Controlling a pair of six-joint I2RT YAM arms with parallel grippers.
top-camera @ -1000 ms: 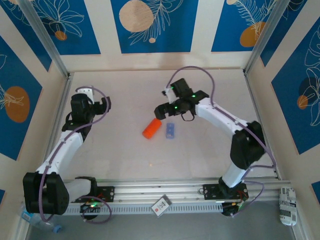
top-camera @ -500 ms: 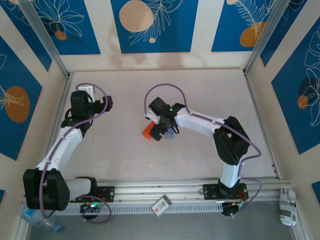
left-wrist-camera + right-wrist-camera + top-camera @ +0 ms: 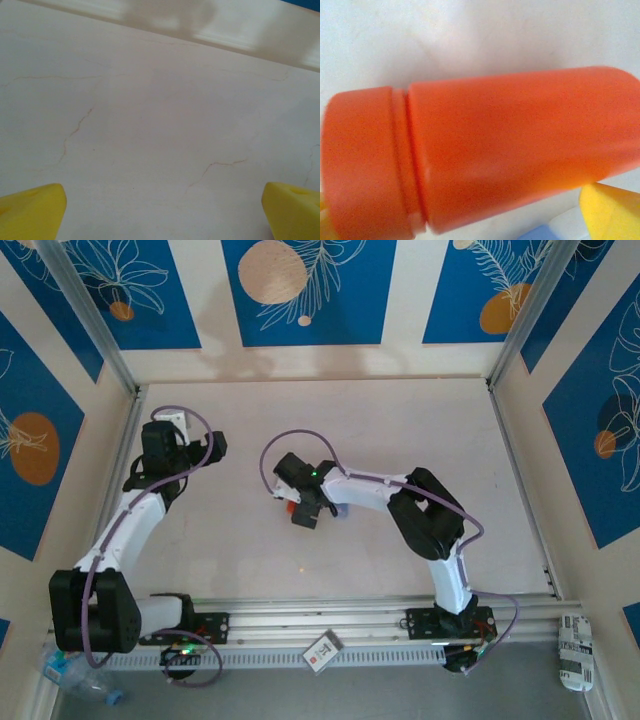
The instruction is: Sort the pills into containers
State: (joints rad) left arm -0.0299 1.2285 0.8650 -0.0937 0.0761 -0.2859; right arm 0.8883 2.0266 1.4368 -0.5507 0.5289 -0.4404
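Orange plastic is what catches the eye first: the orange bottle (image 3: pixel 490 150) lies on its side near the middle of the table (image 3: pixel 420 430), its cap end turned toward the left edge in the right wrist view. The right arm reaches across from the near right corner, and the right gripper (image 3: pixel 303 512) hangs right over that bottle with its jaws spread wide. One yellow finger (image 3: pixel 610 210) shows below the bottle's base end, and a thin yellow sliver sits at the cap end, so the bottle lies just ahead of the gap between them. I cannot tell whether either finger touches it, and nothing looks clamped. The containers (image 3: pixel 343 511), a pale-blue strip, lie just beside the bottle on its right-edge side, partly under the arm from above. In the right wrist view a corner of that strip peeks out next to the right-hand finger. A tiny orange spot of light sits alone on the bare table, nearer the near edge than the bottle and well apart from both grippers. Over by the left edge, toward the far side, the left gripper (image 3: pixel 207 448) is also wide open and has hold of nothing. Its yellow fingertips (image 3: pixel 30 210) stand far apart above pale, faintly veined tabletop, well away from the strip and the spot.
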